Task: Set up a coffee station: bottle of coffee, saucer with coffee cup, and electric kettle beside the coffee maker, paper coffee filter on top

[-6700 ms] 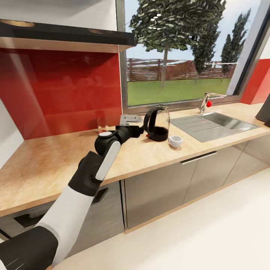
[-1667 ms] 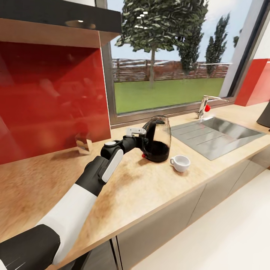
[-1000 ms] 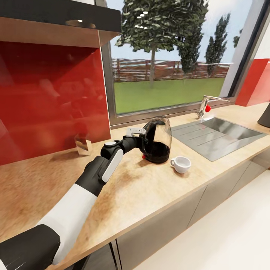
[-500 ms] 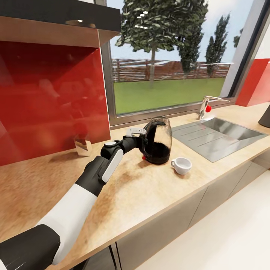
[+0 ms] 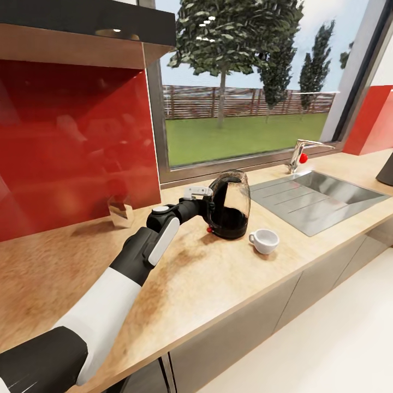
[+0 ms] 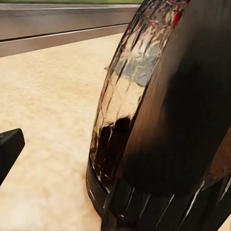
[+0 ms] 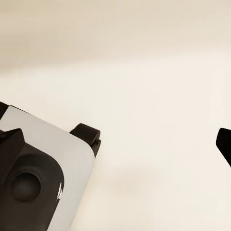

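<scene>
The electric kettle [image 5: 230, 206], dark and glassy, stands on the pale countertop [image 5: 196, 284] below the window. My left gripper [image 5: 209, 210] is at its loop handle and stands open. In the left wrist view the kettle [image 6: 159, 125] looms very close, with one fingertip [image 6: 9, 149] standing apart from it. The white coffee cup [image 5: 264, 240] sits just right of the kettle. A dark sliver of the coffee maker [image 5: 386, 170] shows at the right edge. My right gripper [image 7: 115, 144] hangs open over pale floor.
A steel sink [image 5: 322, 194] with a faucet [image 5: 300, 153] lies right of the kettle. A small pale object [image 5: 121, 213] stands by the red backsplash [image 5: 71, 147]. A hood [image 5: 82, 33] overhangs at upper left. Bare worktop stretches in front of the left arm.
Since the oldest frame the camera has moved closer and my left gripper has come up to the kettle's handle. Over the last second almost nothing has moved.
</scene>
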Robot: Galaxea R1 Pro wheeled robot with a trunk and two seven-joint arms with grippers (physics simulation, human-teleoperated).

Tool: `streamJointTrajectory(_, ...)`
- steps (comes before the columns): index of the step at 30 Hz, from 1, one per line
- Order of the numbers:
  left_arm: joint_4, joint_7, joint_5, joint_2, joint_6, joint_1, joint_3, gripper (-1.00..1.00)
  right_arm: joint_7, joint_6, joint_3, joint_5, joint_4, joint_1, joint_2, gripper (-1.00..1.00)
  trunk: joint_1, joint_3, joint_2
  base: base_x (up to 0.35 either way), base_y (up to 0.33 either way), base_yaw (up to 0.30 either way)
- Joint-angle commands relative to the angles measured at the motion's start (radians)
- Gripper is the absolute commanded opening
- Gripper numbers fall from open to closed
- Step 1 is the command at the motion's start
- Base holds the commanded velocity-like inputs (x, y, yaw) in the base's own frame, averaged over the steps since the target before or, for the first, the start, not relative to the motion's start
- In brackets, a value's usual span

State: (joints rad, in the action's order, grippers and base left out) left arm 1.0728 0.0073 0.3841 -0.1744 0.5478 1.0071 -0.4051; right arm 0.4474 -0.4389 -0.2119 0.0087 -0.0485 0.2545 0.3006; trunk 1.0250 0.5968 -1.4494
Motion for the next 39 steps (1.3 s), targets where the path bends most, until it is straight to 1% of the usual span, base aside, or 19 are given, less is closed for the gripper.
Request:
streamJointTrajectory(1,0.001,0.001,0.004,0.0,0.005,0.001,0.0,1.0,0.001,-0.008,-0.003,0.001,-0.004,0.002,0.0,1.0,0.0,0.001,-0.001,0.0,0.0,0.0)
streamJointTrajectory(7,0.001,0.0,0.004,0.0,0.006,0.001,0.0,1.0,0.001,-0.008,-0.003,0.001,-0.004,0.002,0.0,1.0,0.0,0.001,-0.001,0.0,0.0,0.0)
streamJointTrajectory(8,0.001,0.0,0.004,0.0,0.006,0.001,0.0,-1.0,0.001,-0.008,-0.003,0.001,-0.004,0.002,0.0,1.0,0.0,0.001,-0.001,0.0,0.0,0.0)
streamJointTrajectory(33,0.001,0.0,0.004,0.0,0.006,0.001,0.0,-1.0,0.001,-0.008,-0.003,0.001,-0.004,0.002,0.0,1.0,0.0,0.001,-0.001,0.0,0.0,0.0)
streamJointTrajectory(39,0.015,0.002,0.004,0.0,0.008,0.001,-0.008,-1.0,0.002,-0.008,-0.003,0.001,-0.004,0.002,0.0,1.0,0.0,0.001,-0.001,0.0,0.0,0.0)
